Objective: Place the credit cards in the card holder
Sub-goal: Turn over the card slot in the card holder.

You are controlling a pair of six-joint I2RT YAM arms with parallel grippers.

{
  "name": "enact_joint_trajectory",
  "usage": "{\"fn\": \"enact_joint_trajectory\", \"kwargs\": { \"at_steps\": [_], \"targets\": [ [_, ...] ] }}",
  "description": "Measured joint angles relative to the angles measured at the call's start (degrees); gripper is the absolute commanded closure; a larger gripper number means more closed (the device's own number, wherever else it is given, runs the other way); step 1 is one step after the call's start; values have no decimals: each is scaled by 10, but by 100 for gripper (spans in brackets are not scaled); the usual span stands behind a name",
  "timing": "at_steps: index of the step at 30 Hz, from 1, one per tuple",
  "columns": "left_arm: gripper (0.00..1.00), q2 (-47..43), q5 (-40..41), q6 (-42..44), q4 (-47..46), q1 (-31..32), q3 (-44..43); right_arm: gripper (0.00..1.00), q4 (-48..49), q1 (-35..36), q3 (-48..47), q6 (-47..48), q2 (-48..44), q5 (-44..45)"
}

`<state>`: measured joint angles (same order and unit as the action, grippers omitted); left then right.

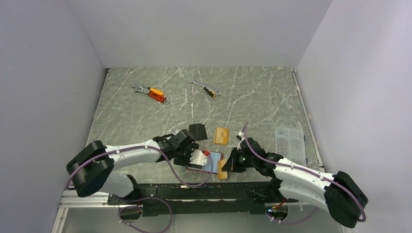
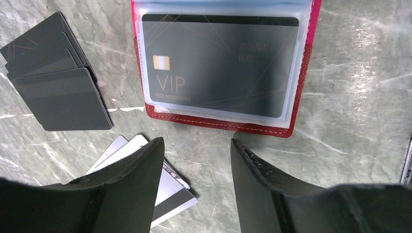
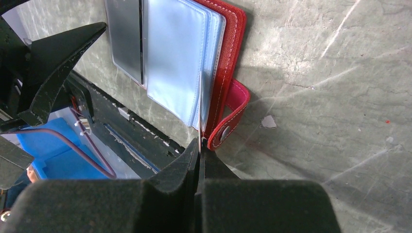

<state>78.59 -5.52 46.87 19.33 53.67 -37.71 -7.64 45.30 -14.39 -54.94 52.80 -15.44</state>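
We are looking at a robotics lab test cell, not a home or a shop. Plain pale walls (image 1: 48, 73) box in a grey, marble-patterned tabletop (image 1: 252, 92) on three sides, with no furniture or decoration. Two white-and-black robot arms, the left arm (image 1: 131, 154) and the right arm (image 1: 296, 174), are bolted to a black rail (image 1: 194, 194) at the near edge, and purple cables (image 1: 170, 167) loop along them. Two orange-handled wrenches (image 1: 154, 93) and a clear plastic parts box (image 1: 290, 141) lie on the tabletop like set-out test props.
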Motion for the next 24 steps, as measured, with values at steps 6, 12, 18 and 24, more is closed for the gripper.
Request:
{"fn": "enact_joint_trajectory", "kwargs": {
  "at_steps": [6,12,18,24],
  "targets": [
    [44,0,9,0,-4,7,1,100,4,0,0,-1,6,-1],
    [45,2,10,0,-10,9,2,100,18,-2,0,-2,19,-11],
    [48,5,14,1,-15,13,2,100,27,-6,0,-1,27,-19],
    [53,11,23,4,-19,19,1,100,34,-15,0,-1,39,-32]
  ]
}}
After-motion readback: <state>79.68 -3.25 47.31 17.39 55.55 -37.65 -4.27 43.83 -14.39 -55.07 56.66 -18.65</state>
